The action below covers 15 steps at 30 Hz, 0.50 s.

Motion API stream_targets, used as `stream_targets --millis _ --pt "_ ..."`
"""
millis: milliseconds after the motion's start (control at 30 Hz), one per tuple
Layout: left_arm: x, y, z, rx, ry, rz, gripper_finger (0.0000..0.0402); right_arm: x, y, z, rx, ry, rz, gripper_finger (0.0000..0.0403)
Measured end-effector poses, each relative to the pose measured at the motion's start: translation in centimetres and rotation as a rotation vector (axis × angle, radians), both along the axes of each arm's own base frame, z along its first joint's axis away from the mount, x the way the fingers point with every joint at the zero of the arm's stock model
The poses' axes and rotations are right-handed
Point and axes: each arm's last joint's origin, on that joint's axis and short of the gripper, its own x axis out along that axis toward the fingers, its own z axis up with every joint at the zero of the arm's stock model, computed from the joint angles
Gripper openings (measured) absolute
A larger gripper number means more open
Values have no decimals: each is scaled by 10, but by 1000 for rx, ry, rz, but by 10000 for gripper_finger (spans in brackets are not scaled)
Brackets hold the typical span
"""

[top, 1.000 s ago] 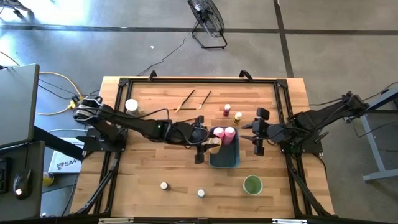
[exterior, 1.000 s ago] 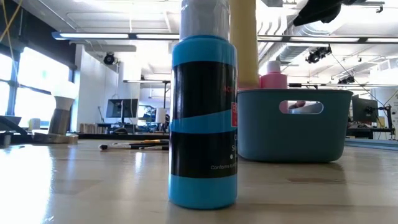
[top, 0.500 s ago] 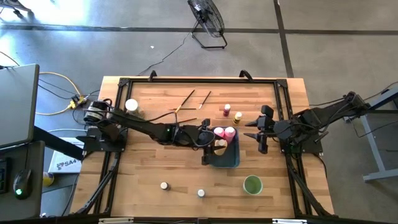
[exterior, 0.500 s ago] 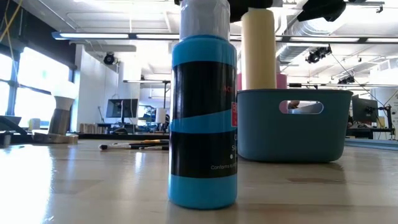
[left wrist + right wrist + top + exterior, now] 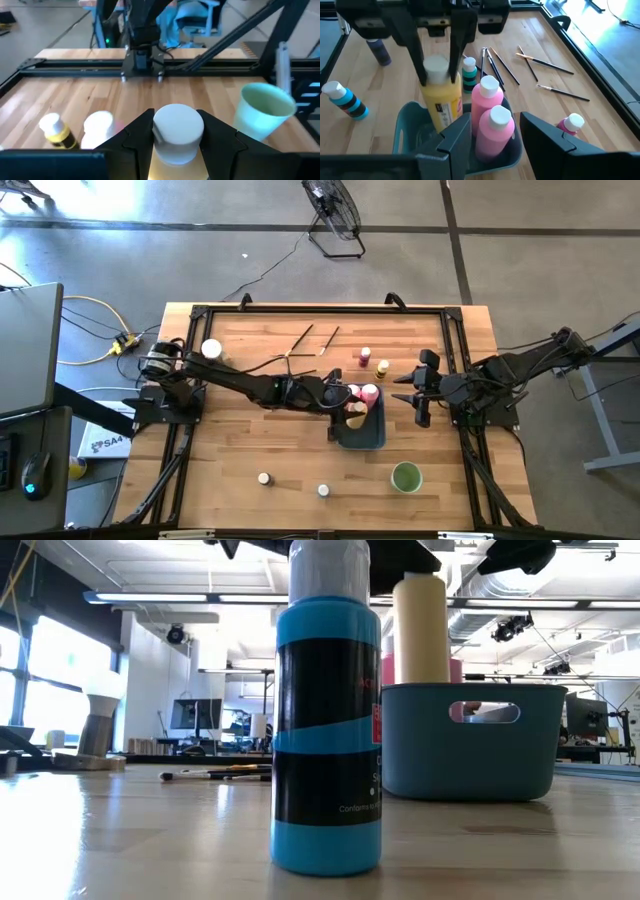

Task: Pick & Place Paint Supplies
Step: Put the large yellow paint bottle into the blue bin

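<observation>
The step in hand is the placing of a yellow squeeze bottle (image 5: 442,102) into the blue-grey tray (image 5: 405,125). The left gripper (image 5: 437,75) is clamped on the bottle's white cap, 1 finger on each side, and holds it upright over the tray's open top, its base just inside the rim beside 2 pink squeeze bottles (image 5: 492,127) that already stand in the tray. The right gripper (image 5: 420,395) waits just beside the tray on its far side, its fingers apart and holding nothing. I judge the next move calls for lowering the yellow bottle until its base rests on the tray floor, then spreading the fingers and lifting straight up so the cap is not dragged over. Several paintbrushes (image 5: 540,62) and small jars (image 5: 264,478) lie on the table (image 5: 230,450), not yet placed.
</observation>
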Motion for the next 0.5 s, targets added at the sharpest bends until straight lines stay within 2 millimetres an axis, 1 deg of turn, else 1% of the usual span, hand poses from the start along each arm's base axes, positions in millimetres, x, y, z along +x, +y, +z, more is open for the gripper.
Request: stream_targets --millis 233,500 --pt "8 -1 -13 -22 5 -4 135 0 0 0 1 0 0 162" --pt "11 -2 -26 -25 51 -6 135 0 0 0 2 -1 -1 162"
